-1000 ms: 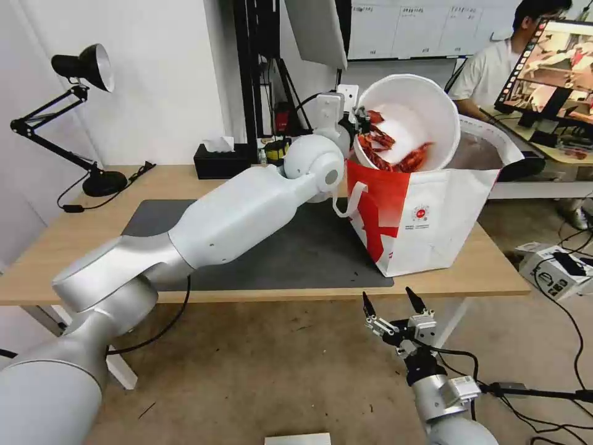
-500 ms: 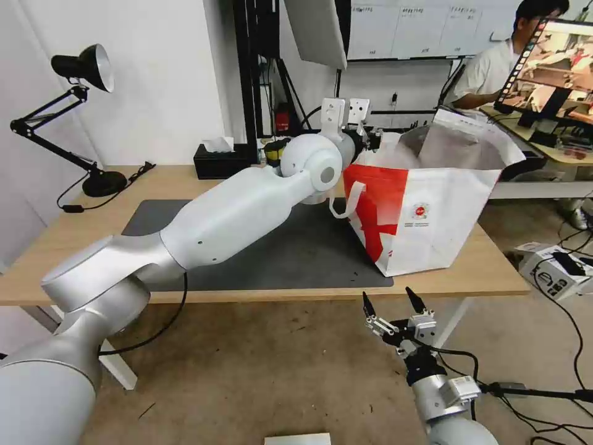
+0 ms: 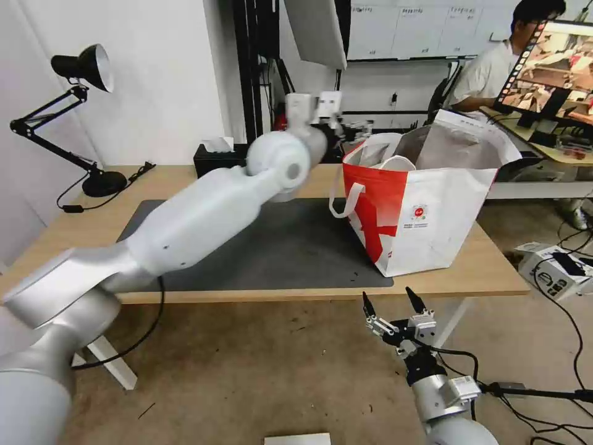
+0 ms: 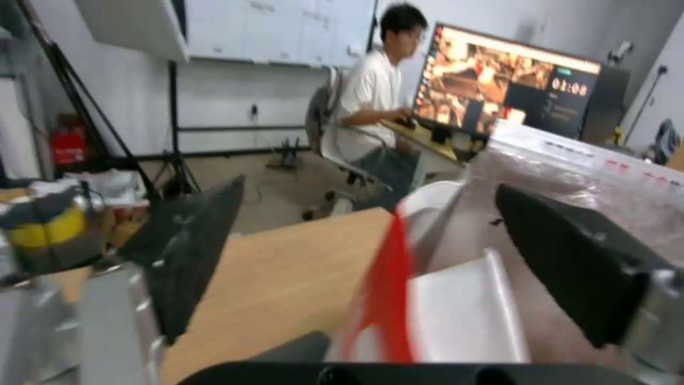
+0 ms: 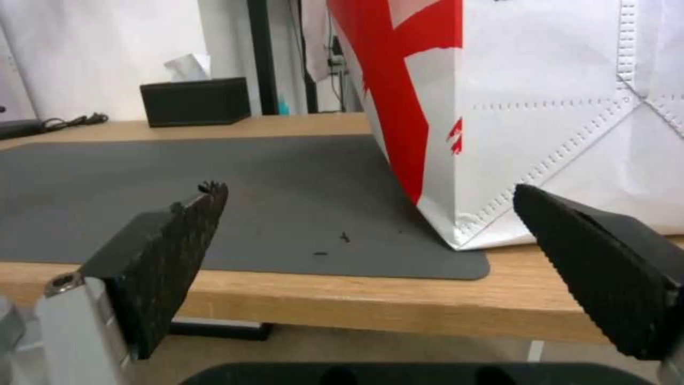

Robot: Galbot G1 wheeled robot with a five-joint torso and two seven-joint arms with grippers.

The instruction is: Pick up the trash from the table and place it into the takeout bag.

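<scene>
1. Left gripper [image 4: 371, 267] hung empty above the table [image 3: 185, 179], beside the red side of the takeout bag [image 3: 432, 210]; its two black fingers [image 4: 192, 251] stood wide apart with nothing between them.
2. Its arm reached across the dark grey mat [image 3: 290, 247] at about the height of the bag's rim, the wrist near the bag's white loop handles.
3. Right gripper [image 3: 395, 306] sat parked low in front of the table's near edge, below the bag, its fingers likewise spread and holding nothing.
4. No trash was visible on the tabletop or mat: the right wrist view showed only a few dark crumbs [image 5: 335, 243] on the mat near the bag's corner.
5. On the table's far side stood a black tissue box [image 3: 219, 159] and a black desk lamp [image 3: 80, 68], neither of them trash.
6. Inside the bag, the silver lining showed at the mouth, but its contents could not be made out from these views.
7. Judging by the bare surface and two empty grippers, the clearing looked essentially complete, with at most the crumbs left.
</scene>
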